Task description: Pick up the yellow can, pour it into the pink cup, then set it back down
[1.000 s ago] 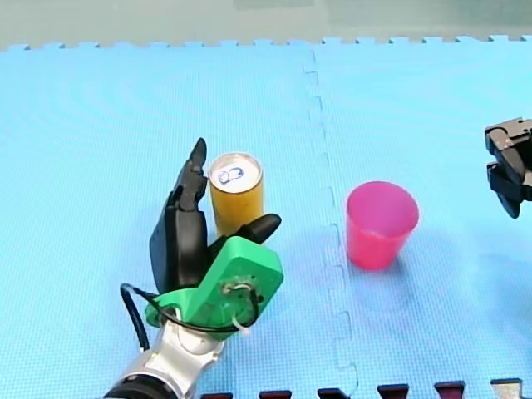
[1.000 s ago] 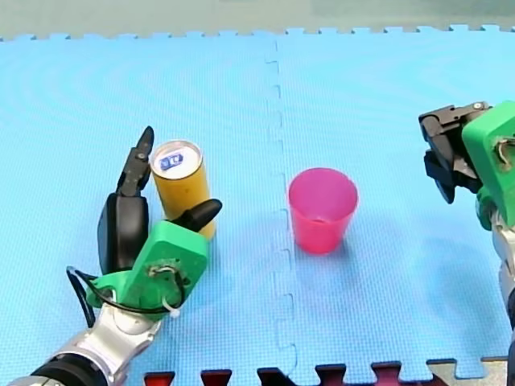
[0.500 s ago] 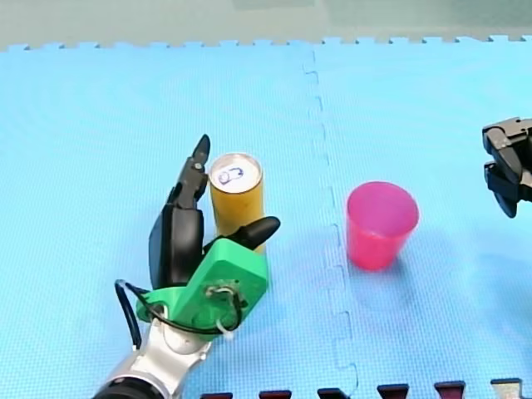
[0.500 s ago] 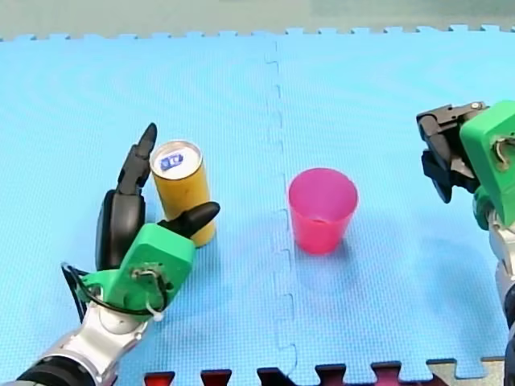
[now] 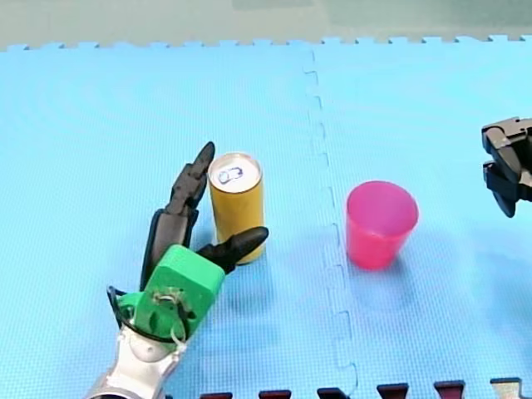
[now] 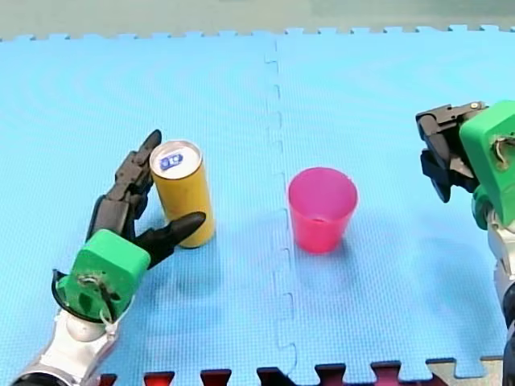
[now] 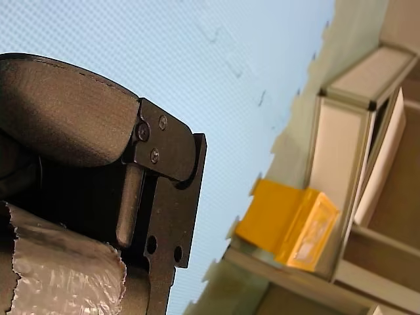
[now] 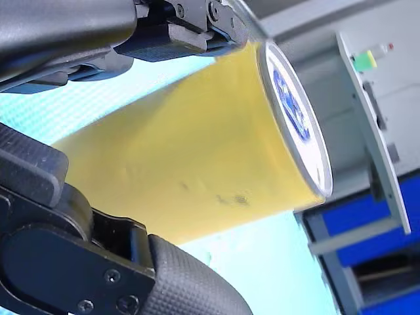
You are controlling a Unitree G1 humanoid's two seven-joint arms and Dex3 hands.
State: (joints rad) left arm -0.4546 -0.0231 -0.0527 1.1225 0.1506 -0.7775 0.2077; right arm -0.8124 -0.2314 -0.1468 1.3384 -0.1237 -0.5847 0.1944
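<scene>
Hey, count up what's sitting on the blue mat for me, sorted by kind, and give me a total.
yellow can: 1
pink cup: 1
Total: 2

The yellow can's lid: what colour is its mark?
A blue mark on the silver lid of the yellow metal can; clearest in second wrist view.

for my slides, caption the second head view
Open left hand brackets upright yellow can beside pink cup; shut right hand at far right
</scene>
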